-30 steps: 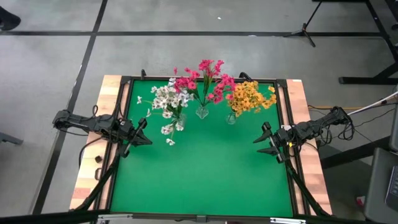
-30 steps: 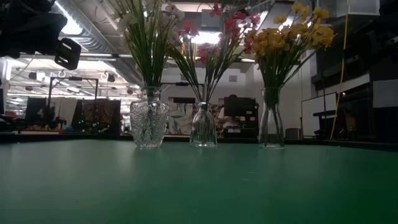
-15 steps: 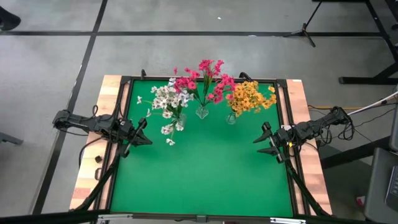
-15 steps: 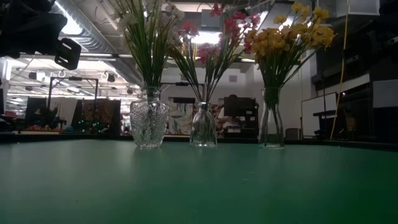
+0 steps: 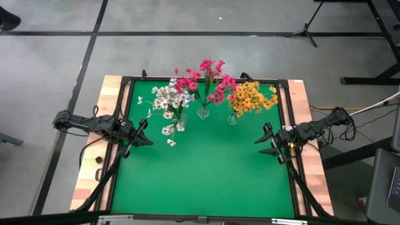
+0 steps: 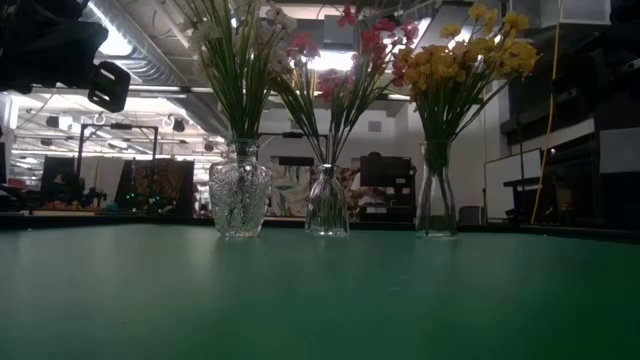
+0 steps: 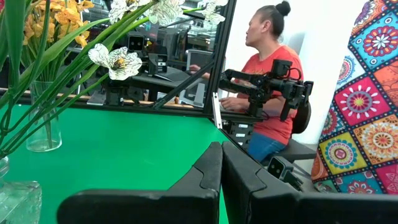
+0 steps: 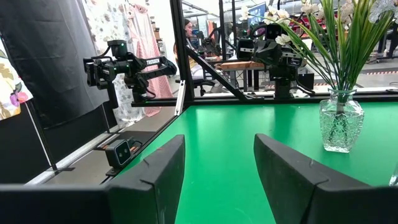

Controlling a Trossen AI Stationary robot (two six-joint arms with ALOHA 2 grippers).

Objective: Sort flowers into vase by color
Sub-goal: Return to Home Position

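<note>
Grippers are raised either side of the middle vase (image 5: 203,113), nearer the front: left gripper (image 7: 219,149) empty, fingers pressed together; right gripper (image 8: 219,142) empty, fingers spread. Pink flowers (image 5: 205,80) fill that vase, white flowers (image 5: 169,100) beside it leftward, yellow flowers (image 5: 251,97) rightward.

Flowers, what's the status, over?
Left gripper shut, right gripper open, both parked at table edges. White flowers, pink flowers, yellow flowers in separate vases. Nothing in the way.

**Three vases in a row between the hands**

The left hand (image 5: 144,134) and right hand (image 5: 262,141) are kept at opposite edges of the bench (image 5: 206,181). Beyond and between them, the left vase (image 5: 180,124) is set nearest the left hand, the right vase (image 5: 232,119) nearest the right hand, and the middle vase (image 5: 203,113) between. Flowers (image 5: 250,97) are held in each.
</note>
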